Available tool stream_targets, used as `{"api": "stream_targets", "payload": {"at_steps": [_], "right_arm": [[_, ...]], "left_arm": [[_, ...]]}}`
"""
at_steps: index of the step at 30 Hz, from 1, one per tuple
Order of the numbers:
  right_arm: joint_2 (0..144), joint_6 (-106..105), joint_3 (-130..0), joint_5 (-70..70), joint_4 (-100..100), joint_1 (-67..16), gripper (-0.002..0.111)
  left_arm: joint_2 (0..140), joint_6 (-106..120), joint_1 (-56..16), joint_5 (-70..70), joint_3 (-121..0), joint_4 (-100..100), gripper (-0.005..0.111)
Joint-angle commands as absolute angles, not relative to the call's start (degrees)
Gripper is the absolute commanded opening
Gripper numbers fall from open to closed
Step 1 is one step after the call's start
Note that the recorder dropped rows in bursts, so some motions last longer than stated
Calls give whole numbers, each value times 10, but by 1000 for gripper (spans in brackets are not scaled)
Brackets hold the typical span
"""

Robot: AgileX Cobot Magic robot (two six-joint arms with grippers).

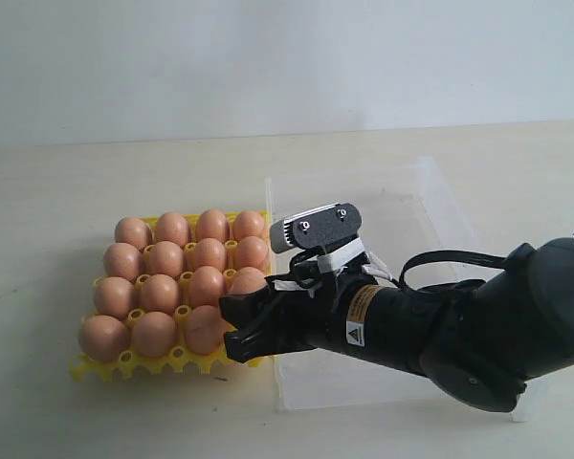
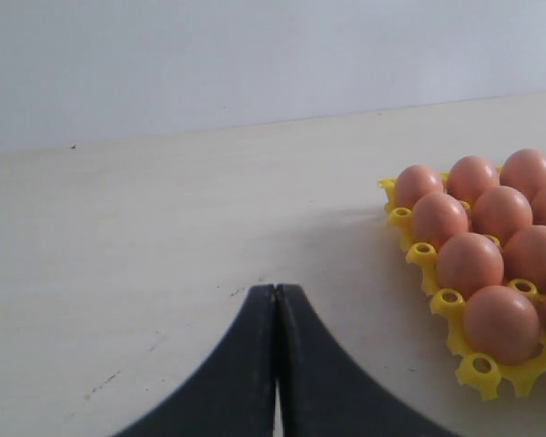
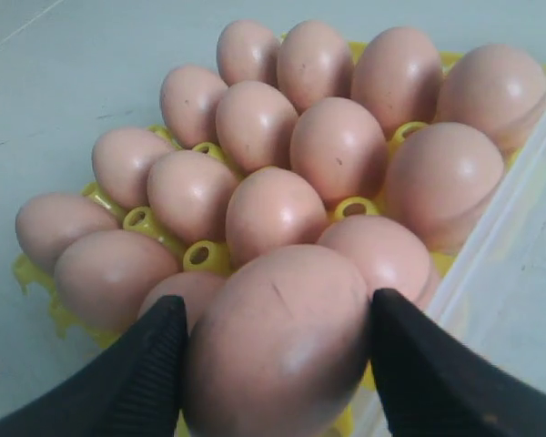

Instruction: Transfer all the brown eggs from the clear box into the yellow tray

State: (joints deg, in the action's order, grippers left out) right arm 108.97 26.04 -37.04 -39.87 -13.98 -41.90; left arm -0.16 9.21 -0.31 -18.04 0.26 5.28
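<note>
Just beside: brown eggs (image 3: 271, 211), clear box (image 3: 528, 264).

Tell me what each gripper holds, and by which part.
Right gripper: one brown egg, pinched across its opposite sides, a finger on each. Left gripper: shut, holding nothing.

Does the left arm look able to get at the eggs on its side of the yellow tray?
Probably yes. Only bare table lies between the left gripper and the nearest eggs in the yellow tray. Its jaws are shut, so they would need opening first.
</note>
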Motion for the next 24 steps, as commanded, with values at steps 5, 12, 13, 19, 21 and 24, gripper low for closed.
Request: {"api": "stream_targets", "payload": {"at_steps": [5,12,13,19,21,24], "right_arm": [[1094,277,-370,-399,-132,-420,62],[1094,277,-370,-398,-124,-420,63],[1094,271,-370,-400,-124,-420,62],[986,245,-370,-401,-128,-420,29],[928,181,-370,-385,-112,-420,10],[849,-7,-370,-324,5,-420,0]], "left_arm": [[0,90,-7,-178,0,56,0],[0,90,-7,-178,0,56,0],[0,90,-7,-178,0,56,0],[0,90,-7,-178,0,56,0],[0,90,-7,-178,0,56,0],[0,90,-7,-178,0,56,0]]}}
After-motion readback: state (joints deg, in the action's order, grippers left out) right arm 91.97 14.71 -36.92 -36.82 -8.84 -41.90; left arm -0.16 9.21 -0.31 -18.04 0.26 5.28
